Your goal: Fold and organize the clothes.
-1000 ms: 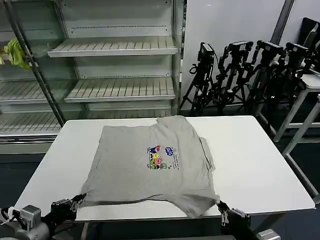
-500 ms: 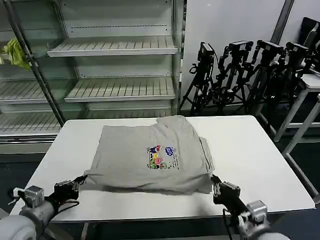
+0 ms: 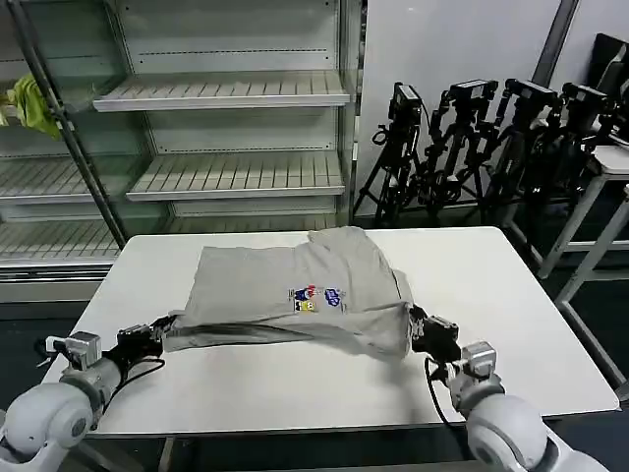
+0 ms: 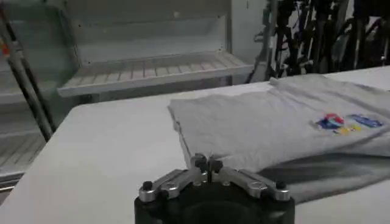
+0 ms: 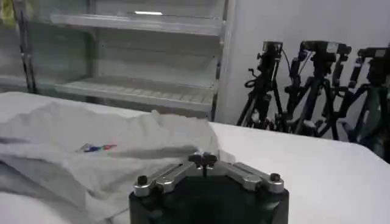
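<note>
The clothes, a light grey T-shirt, lie on the white table with the near hem lifted off the surface and curled toward the far side. Part of its multicoloured chest print shows above the raised fold. My left gripper is shut on the hem's left corner. My right gripper is shut on the right corner. In the left wrist view the closed tips of the left gripper pinch grey cloth. In the right wrist view the right gripper does the same with the shirt.
Behind the table stands a metal shelving unit with a yellow-green cloth hanging at its left. Black tripods stand at the back right, next to another table. Bare tabletop lies on both sides of the shirt.
Both grippers have risen from the table's near edge and moved away from me with the hem. The shirt's lower part now folds up over itself, covering the lower half of the print.
</note>
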Robot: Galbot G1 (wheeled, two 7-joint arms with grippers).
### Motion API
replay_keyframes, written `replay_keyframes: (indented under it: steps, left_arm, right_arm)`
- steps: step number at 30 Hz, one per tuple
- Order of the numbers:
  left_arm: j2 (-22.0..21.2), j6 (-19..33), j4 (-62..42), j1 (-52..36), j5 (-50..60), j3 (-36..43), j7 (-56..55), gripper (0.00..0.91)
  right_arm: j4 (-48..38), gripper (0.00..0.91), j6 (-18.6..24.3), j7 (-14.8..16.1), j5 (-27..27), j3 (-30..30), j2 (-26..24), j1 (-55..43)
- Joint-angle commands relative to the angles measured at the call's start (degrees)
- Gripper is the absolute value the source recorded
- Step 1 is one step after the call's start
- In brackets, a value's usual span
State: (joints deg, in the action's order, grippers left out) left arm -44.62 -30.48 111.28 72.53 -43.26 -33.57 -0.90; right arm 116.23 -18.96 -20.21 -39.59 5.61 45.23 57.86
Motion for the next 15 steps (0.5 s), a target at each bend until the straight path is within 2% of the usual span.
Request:
replay_keyframes:
  steps: [1,15]
  left_arm:
    - [0.0,0.0,-2.8,-6.0,0.3,3.4,0.0,0.050]
    - [-0.4,1.0,-6.7,-9.6,1.7,7.0,0.7,0.050]
  right_arm:
    - [-4.3,0.000,0.3,0.8,0.1,-2.0,0.4,-6.1]
    - [-10.7,0.000,-0.1,2.8,0.9,-10.8,2.3,-16.6]
